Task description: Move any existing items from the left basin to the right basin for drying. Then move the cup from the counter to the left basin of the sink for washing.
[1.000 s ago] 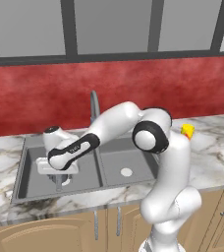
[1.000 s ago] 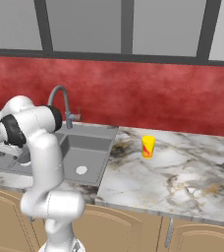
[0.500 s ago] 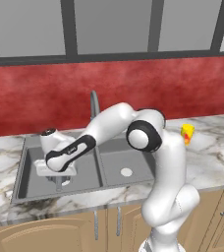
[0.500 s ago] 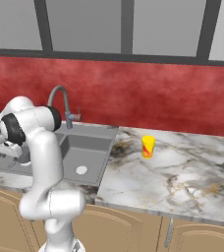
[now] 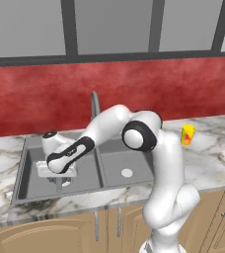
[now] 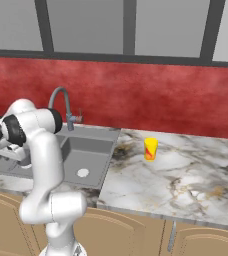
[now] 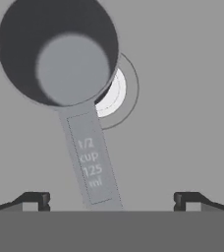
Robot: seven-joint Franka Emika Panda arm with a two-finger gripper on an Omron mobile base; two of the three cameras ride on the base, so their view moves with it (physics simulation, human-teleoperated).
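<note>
Both pincer (image 7: 111,199) fingertips (spread wide) flank the measuring cup's handle (image 7: 90,162).

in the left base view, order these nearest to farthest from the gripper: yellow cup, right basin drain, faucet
From the gripper, low in the left basin:
1. faucet, behind the sink divider.
2. right basin drain, across the divider; too close to the faucet to rank firmly.
3. yellow cup, on the counter, far right.

measuring cup handle (image 7: 90,160) | printed text: "1/2 cup 125 ml" | no other legible text
</note>
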